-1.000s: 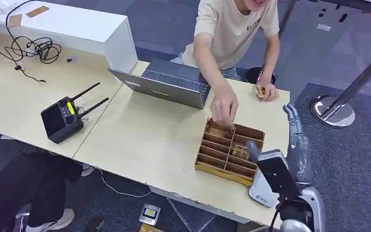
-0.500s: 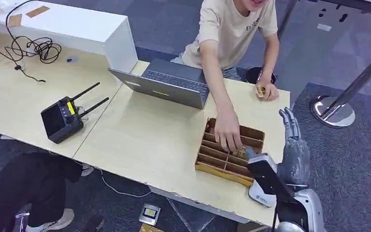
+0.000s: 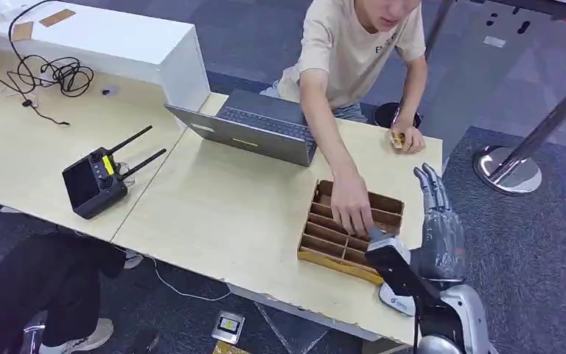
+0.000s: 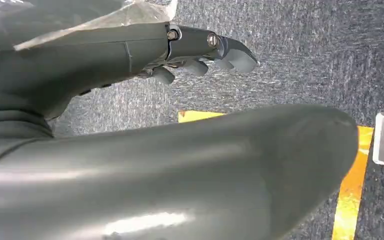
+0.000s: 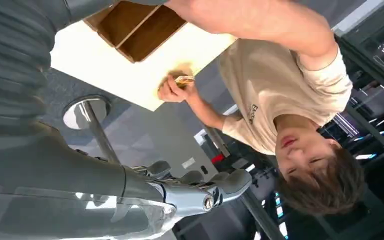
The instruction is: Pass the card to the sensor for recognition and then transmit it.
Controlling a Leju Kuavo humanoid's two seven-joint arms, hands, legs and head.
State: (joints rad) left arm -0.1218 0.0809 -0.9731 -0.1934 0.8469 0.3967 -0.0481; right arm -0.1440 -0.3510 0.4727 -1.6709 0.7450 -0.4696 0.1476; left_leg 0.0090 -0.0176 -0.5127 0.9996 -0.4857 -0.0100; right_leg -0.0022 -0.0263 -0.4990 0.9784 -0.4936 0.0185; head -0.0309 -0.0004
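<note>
Pale wooden tabletop [image 3: 214,214], with person's hand [image 3: 351,208] now reaching deeper into divided wooden tray [image 3: 323,247]; right hand [image 3: 438,234] edging nearer, fingers spread and empty, card not yet received; left hand [image 4: 200,50] loosely open, hanging.

The robot's right hand [image 3: 436,228] is glossy grey with darker, slender fingers [image 3: 426,186] and a ribbed cover behind it. A black boxy module [image 3: 402,271] sits just beside its wrist, above a silver forearm [image 3: 449,328].
</note>
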